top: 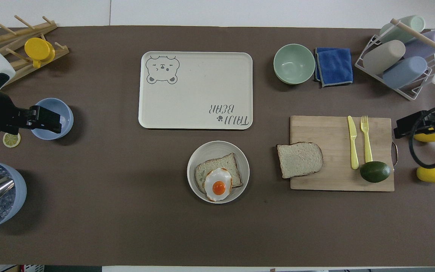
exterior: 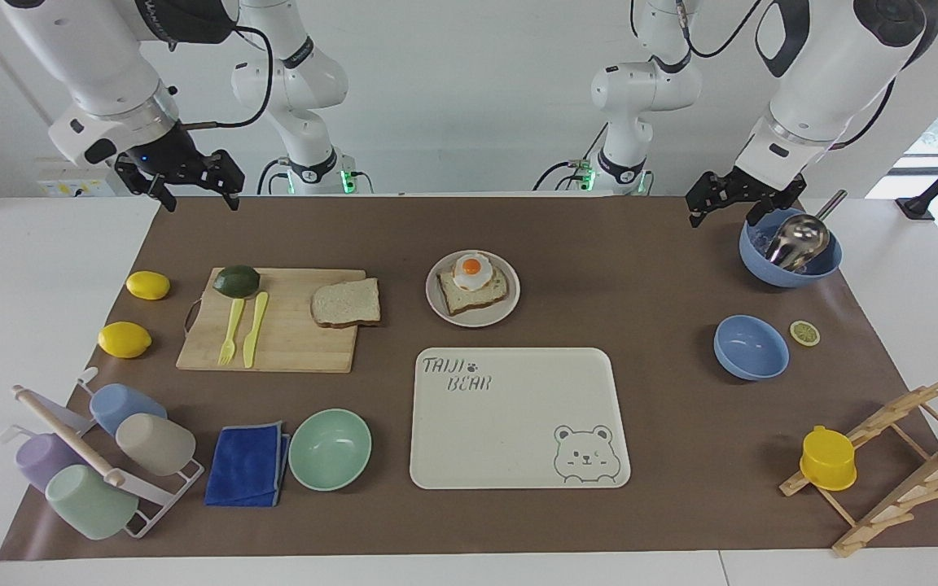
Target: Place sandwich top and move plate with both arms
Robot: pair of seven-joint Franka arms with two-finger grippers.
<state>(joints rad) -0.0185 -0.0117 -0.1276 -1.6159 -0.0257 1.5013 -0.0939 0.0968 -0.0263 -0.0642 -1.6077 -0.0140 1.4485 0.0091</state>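
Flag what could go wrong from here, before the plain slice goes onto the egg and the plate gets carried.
1. The sandwich top overhangs the cutting board edge, so a grasp may tip or drag it.
2. The fried egg lies off-centre on the lower slice near the plate rim; a top placed there could sit tilted or slide.
3. Both the right gripper and the left gripper hang open and empty; uneven lifting could tilt the plate.

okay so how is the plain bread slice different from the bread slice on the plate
The plain slice lies on the wooden cutting board, overhanging its edge; the other slice lies in the round plate. The plain slice is bare; the plated slice carries a fried egg. Both lie flat, light tan with brown crust, similar in size.
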